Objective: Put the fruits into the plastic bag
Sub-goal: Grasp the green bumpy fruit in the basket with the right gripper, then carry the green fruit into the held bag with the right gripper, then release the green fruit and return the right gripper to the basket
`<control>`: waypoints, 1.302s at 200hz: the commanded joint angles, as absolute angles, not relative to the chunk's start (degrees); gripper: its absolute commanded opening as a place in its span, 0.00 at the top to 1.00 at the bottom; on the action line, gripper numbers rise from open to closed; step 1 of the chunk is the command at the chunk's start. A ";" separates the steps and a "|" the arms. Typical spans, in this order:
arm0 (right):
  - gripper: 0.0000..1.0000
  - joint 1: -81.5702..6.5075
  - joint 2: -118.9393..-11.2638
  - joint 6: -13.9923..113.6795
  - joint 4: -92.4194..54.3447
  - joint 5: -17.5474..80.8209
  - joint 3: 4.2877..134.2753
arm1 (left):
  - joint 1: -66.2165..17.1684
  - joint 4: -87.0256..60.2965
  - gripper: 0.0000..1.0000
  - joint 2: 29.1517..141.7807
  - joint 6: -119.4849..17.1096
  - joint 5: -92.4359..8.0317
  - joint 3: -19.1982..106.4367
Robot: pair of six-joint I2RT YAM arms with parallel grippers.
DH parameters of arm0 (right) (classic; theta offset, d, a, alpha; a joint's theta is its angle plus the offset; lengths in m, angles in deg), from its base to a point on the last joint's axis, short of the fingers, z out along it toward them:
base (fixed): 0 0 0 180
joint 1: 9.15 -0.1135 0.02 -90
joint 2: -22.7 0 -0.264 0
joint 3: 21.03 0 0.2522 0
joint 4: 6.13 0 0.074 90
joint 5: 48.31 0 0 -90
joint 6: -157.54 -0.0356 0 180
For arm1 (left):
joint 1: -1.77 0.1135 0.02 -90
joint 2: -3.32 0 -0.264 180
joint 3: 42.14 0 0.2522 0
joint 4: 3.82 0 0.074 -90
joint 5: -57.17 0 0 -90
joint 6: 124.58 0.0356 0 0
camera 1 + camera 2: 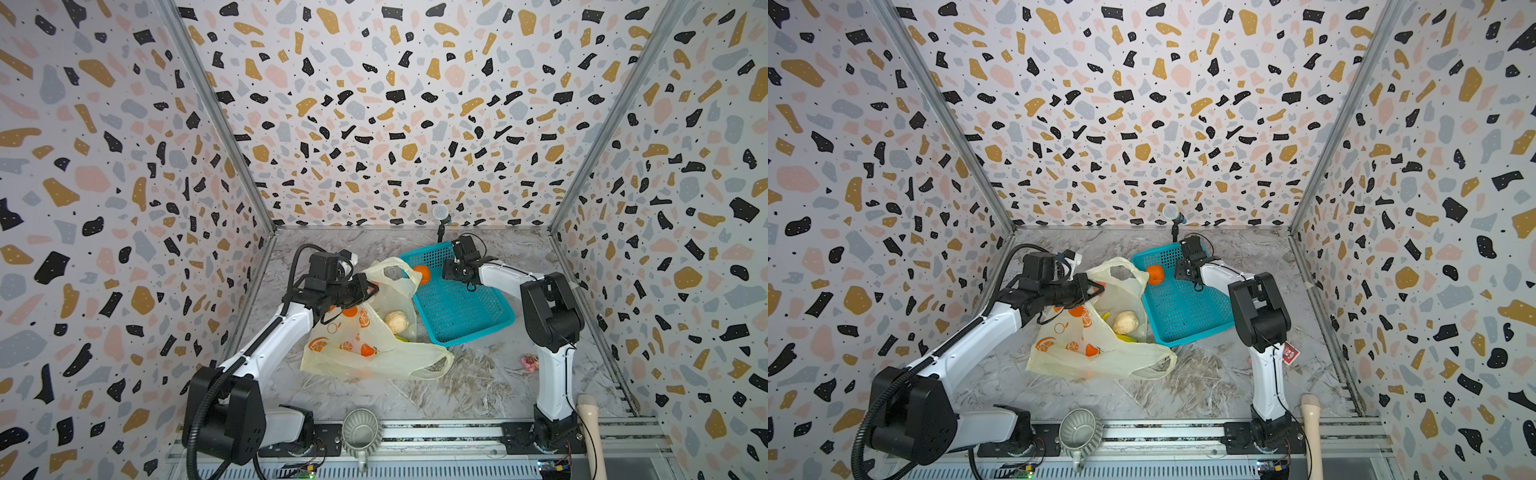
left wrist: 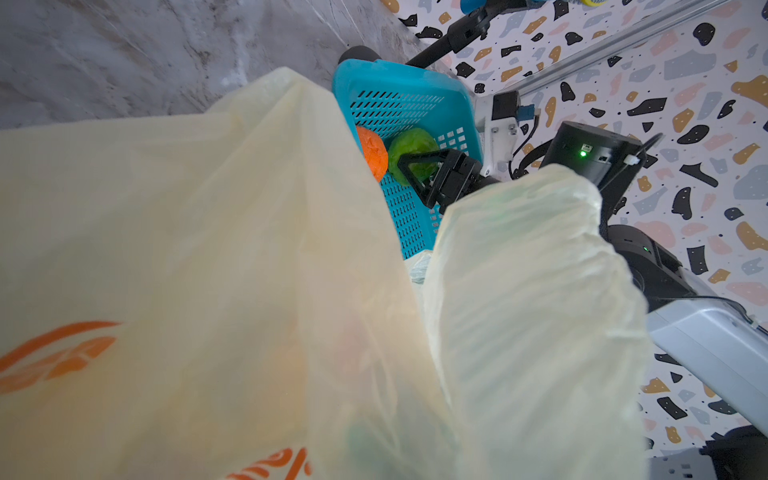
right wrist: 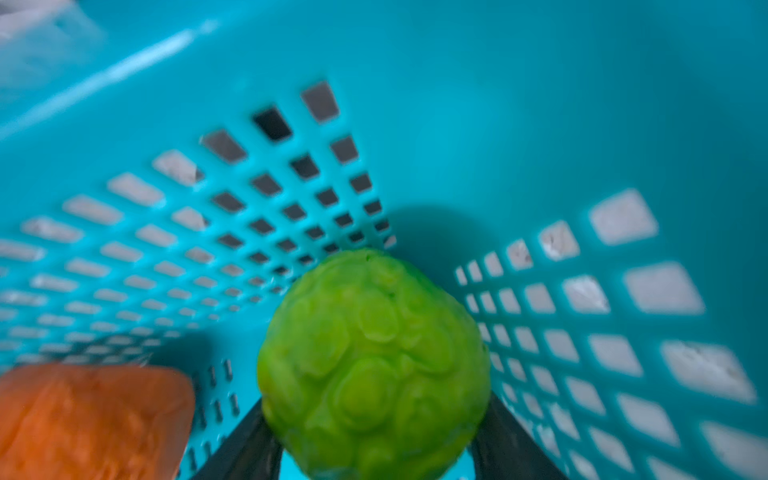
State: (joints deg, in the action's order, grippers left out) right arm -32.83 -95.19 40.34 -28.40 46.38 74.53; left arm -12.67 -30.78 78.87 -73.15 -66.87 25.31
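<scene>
marble table (image 1: 478, 390), left tool (image 1: 372, 289) pinches plastic bag (image 1: 374, 361) rim

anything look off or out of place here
The teal perforated plastic basket sits skewed, a loop handle of the pale-yellow translucent plastic bag seemingly draped over its corner. A grey ribbed mug stands on the front rail.

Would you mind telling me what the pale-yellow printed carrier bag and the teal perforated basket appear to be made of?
The pale-yellow carrier bag looks like thin, translucent plastic film: it creases, drapes limply and lets light through. The teal perforated basket looks like rigid moulded plastic, smooth and slightly glossy, with even rows of holes.
</scene>
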 commanded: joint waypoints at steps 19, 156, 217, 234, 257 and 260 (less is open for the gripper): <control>0.57 -34.59 -74.84 41.36 -24.83 38.86 62.30 | -12.80 -29.27 1.00 78.57 -72.29 -67.69 25.03; 0.53 -59.15 -77.36 56.33 -25.57 7.37 66.41 | -12.91 -39.12 1.00 72.75 -69.72 -60.08 30.05; 0.22 -64.60 -84.97 60.99 -31.48 8.22 78.55 | -12.91 -39.47 1.00 70.65 -70.51 -59.46 29.87; 0.19 -61.73 -80.38 58.42 -28.10 7.96 74.06 | -12.91 -39.04 1.00 70.64 -70.70 -59.47 29.38; 0.17 -56.07 -72.01 55.08 -24.20 6.80 66.71 | -12.90 -38.42 1.00 71.06 -70.79 -59.60 29.11; 0.17 -55.28 -70.86 54.82 -23.73 6.80 65.74 | -12.84 -38.35 1.00 71.15 -70.79 -59.70 29.14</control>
